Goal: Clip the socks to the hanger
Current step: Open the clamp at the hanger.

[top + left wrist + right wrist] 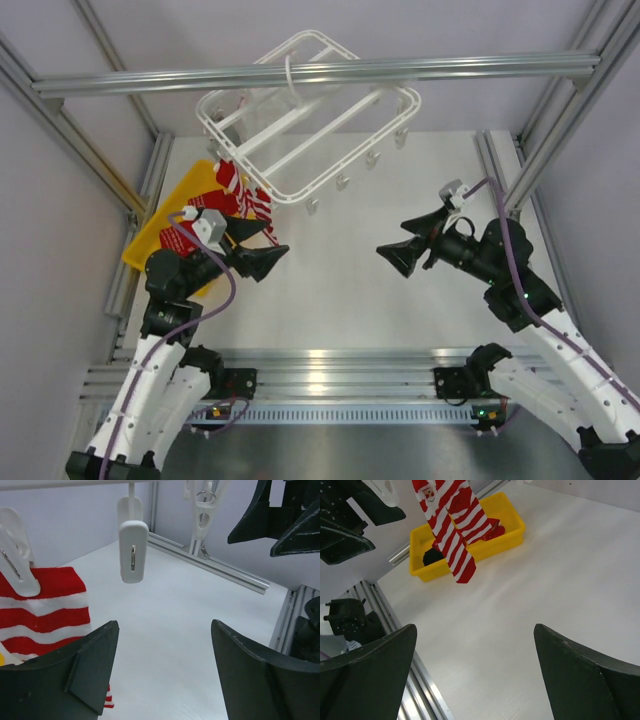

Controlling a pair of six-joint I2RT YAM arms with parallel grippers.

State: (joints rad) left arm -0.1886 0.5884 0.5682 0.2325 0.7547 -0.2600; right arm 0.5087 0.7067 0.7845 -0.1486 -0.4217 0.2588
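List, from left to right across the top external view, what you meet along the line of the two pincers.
yellow tray → left pincer → right pincer

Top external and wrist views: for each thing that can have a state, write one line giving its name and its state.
hanger: hanging, tilted.
striped socks: clipped to the hanger, dangling.
free clip: shut, holding nothing.
yellow tray: on the table, with more red fabric inside.
left gripper: open, empty.
right gripper: open, empty.
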